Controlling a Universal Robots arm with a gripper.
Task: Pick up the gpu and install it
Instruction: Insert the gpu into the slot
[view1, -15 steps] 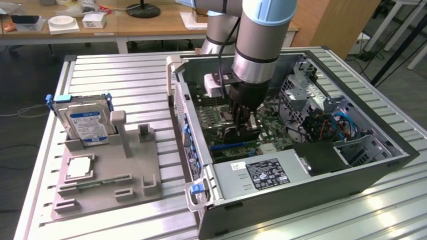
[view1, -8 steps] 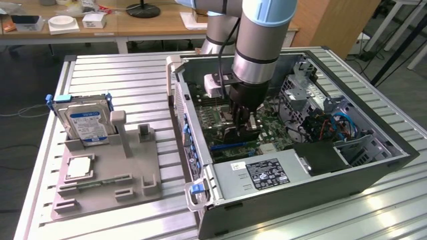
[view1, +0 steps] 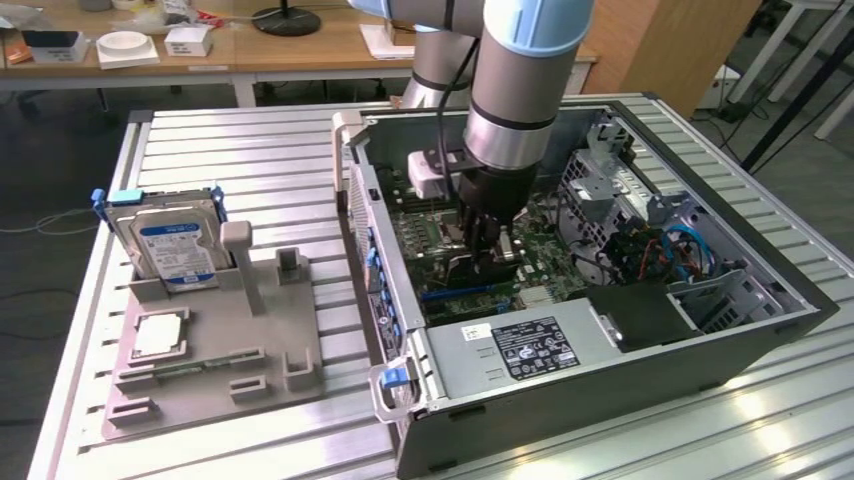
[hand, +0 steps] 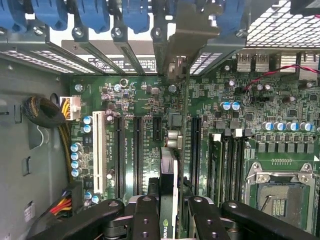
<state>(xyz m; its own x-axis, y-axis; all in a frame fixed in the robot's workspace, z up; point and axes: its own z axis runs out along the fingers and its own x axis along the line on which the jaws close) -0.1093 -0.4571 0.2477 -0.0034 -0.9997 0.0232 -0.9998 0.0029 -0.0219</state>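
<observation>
**Grip.** The gripper (hand: 174, 212) is working low inside the open case (view1: 641, 390), its jaws closed on the gpu (hand: 170, 175). One of the fingers (hand: 145, 217) is pressing each flat face of the card. The card is standing on edge over the motherboard (hand: 250, 125), among the long black slots (hand: 137, 160). Whether its contact edge is already entering a slot cannot be told.

**Risk, near.** The grip is sitting near the middle of the card. In my judgement any downward push acting off-centre could be tipping one end up, leaving the connector seated at one end only. A slip between the pads would be twisting the board.

**Risk, middle.** Several parallel slots are lying close together. A small sideways offset could be driving the edge onto the board beside a slot or against a neighbouring slot wall. The memory sticks (hand: 216, 165) are standing just beside the card's path, so a tilt that way risks contact.

**Risk, far.** The silver bracket (hand: 187, 45) is reaching the rear wall among the blue clips (hand: 95, 15). If its tongue is catching on the frame there, the card would be jamming before it seats, and more force would be flexing it.

**Outside.** The hard drive (view1: 167, 245) is resting in the fixture (view1: 267, 370), well apart and not at risk.
</observation>
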